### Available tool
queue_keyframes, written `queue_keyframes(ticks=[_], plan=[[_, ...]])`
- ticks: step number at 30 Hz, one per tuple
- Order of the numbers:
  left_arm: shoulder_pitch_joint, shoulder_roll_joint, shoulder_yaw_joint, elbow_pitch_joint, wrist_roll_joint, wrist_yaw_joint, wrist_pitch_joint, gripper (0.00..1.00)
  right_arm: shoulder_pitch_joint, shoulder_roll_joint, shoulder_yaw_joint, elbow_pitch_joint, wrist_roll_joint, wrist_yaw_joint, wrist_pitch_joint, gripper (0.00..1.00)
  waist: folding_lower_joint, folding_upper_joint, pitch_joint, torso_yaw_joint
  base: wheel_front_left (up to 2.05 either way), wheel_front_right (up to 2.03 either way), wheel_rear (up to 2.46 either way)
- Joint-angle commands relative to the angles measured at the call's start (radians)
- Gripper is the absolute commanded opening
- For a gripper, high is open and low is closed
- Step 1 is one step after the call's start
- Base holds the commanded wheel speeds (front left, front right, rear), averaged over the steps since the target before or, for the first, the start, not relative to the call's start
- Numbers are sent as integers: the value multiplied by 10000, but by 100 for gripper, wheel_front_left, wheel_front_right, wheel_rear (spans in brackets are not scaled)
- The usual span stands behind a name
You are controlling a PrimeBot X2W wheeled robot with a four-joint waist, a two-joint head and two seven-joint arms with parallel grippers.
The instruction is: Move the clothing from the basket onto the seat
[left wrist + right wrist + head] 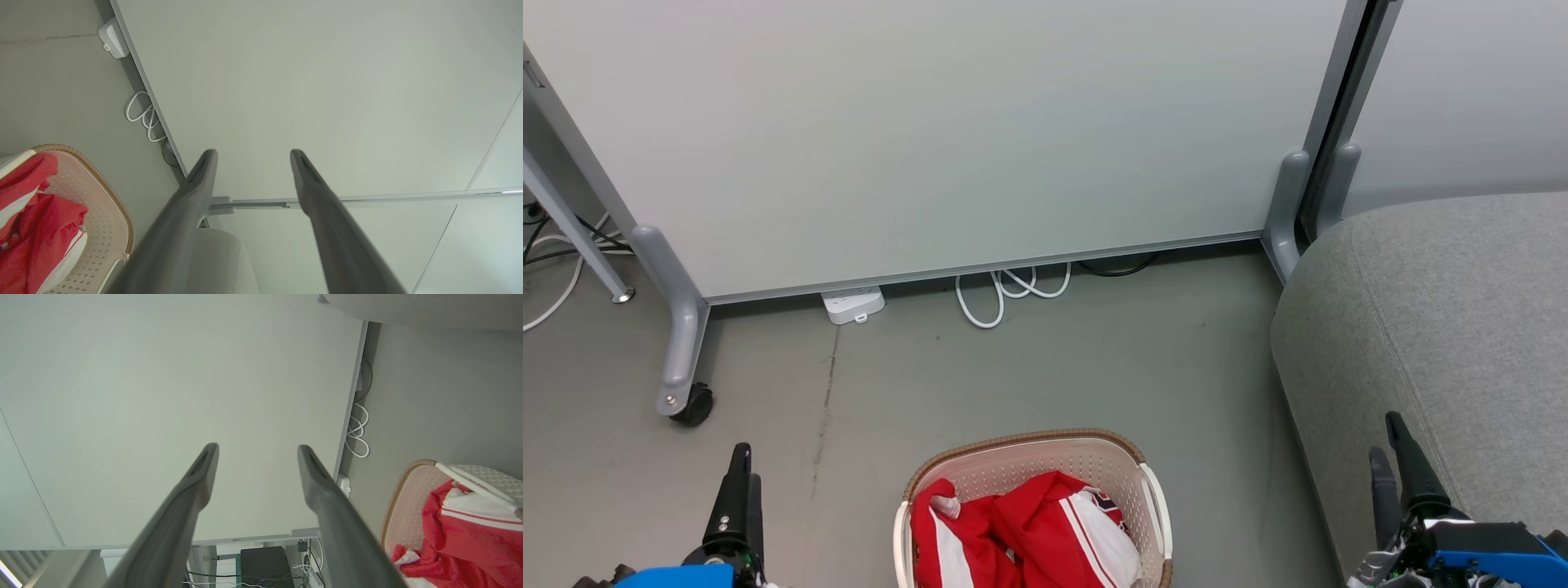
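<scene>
The cream-white perforated plastic basket [1029, 467], smooth with a brown woven-look rim, holds soft red-and-white cloth garments [1029, 531]. At two o'clock from it, the big grey seat [1445, 327] is rough woven fabric (matt, seamed).

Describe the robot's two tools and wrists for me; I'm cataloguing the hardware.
The left tool and right tool each have two long, slim, dark grey-black fingers tapering to rounded tips. Each rises from a black base on a bright blue housing; silvery metal fittings show beside the right one's base.
</scene>
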Motion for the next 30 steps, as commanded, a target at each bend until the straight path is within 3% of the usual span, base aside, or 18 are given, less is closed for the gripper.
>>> queue_keyframes(ticks=[1, 30], plan=[[-349, 102, -45, -266, 451, -17, -137, 100, -231, -30, 45, -255, -405, 15, -136, 100, 0, -1, 6, 2, 0, 0, 0], [-589, 164, -1204, -1048, 6341, 430, -1269, 100, -292, -52, 854, -1118, -6244, 18, -1278, 100, 0, -1, 92, 31, 0, 0, 0]])
